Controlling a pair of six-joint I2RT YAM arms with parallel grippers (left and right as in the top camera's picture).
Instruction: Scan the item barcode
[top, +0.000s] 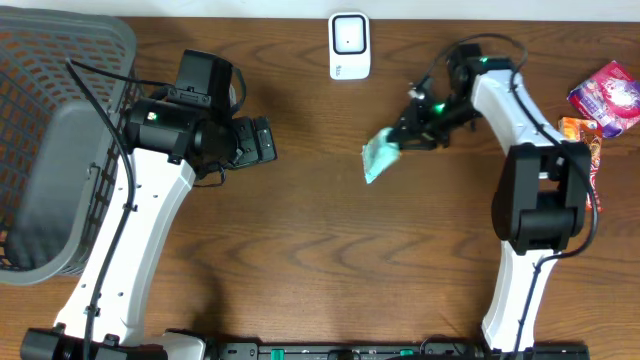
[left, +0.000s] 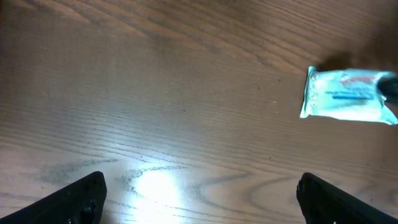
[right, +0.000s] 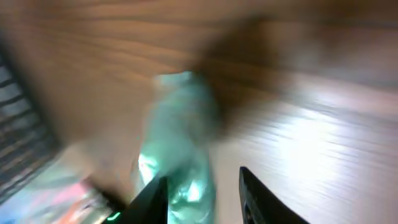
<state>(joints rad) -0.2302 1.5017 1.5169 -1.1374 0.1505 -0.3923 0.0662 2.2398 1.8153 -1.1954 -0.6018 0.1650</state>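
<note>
At the far left of the wooden table (top: 300, 260) stands a grey slatted basket (top: 50, 150), partly cut off by the picture's edge. Just to its right the left gripper (top: 262, 140) hangs over bare wood. Its fingers (left: 78, 198) are spread wide with nothing between them. In the left wrist view the teal packet (left: 345, 93) lies well ahead of them, toward the right.

Near the middle of the back edge a white scanner (top: 349, 45) lies flat. In front of it and a little to the right, the teal packet (top: 379, 155) sits on the table, apart from the scanner. The right gripper (top: 405, 135) is at the packet's right end.

The right wrist view is badly blurred. There the packet (right: 180, 137) shows between and ahead of the two dark fingertips of the right gripper (right: 202, 199). A gap shows between them, but I cannot tell whether they grip the packet or are loose on it.

At the far right edge lie a pink snack bag (top: 607, 95) and, just in front of it, an orange packet (top: 582, 132).
</note>
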